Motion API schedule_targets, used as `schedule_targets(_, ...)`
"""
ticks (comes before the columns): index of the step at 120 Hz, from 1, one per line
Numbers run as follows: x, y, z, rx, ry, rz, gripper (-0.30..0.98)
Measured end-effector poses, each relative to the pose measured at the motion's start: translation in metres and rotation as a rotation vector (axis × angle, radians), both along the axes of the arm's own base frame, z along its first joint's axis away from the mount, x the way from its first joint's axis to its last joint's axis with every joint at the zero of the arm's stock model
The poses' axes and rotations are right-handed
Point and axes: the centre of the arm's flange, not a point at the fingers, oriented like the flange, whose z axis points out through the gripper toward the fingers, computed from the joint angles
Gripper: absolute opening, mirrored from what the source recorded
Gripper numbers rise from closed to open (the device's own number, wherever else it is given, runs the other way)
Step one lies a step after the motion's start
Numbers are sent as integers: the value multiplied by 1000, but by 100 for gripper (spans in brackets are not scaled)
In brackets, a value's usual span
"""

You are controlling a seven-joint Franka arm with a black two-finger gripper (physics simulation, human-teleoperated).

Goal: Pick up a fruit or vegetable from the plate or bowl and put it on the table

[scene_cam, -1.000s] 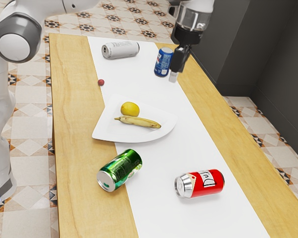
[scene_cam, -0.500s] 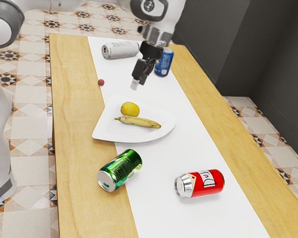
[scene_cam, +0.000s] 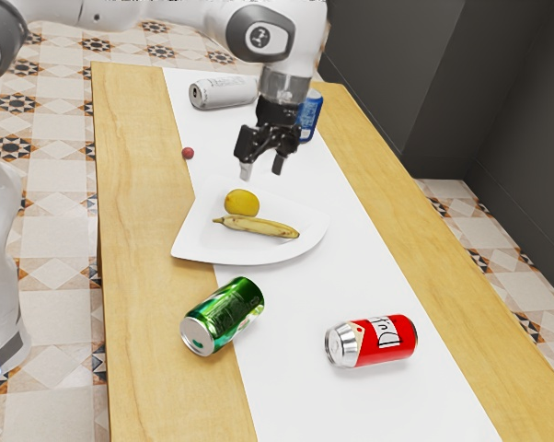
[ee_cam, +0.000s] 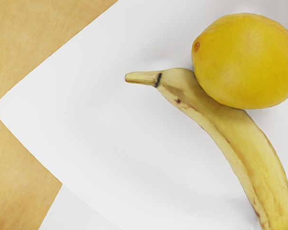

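In the exterior view my gripper (scene_cam: 262, 169) hangs above the far edge of the white plate (scene_cam: 203, 241), its two fingers spread apart with nothing between them. Below it a yellow lemon (scene_cam: 241, 203) lies on the plate, and a banana (scene_cam: 257, 226) lies right beside it, nearer the camera. The wrist view looks down on the lemon (ee_cam: 247, 61) and the banana (ee_cam: 225, 124), which lie against each other on the plate (ee_cam: 96, 124).
A green can (scene_cam: 224, 316) and a red can (scene_cam: 372, 342) lie on the near side of the plate. Beyond it are a lying silver can (scene_cam: 224, 93), a blue can (scene_cam: 309, 118) partly behind my hand, and a small red ball-like thing (scene_cam: 188, 154) on the wooden table (scene_cam: 134, 276).
My hand has swung from beside the blue can toward the exterior view's left, over to the plate, and turned. Its spread fingers now show. The lemon, banana and cans have not moved.
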Motion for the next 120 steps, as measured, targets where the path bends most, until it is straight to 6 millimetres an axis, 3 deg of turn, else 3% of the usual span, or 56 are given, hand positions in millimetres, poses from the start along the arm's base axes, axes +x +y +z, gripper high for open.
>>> schedule_targets(12,4,0,-3,-21,-22,-46,69)
schedule_targets(38,9,-3,-16,-88,-29,52,69)
schedule_targets(56,0,19,-36,-65,-45,131,69)
schedule_targets(80,-2,71,-51,-42,-67,195,69)
schedule_targets(106,-3,83,-67,-43,-70,136,69)
schedule_targets(120,-3,80,-77,-32,-70,52,68)
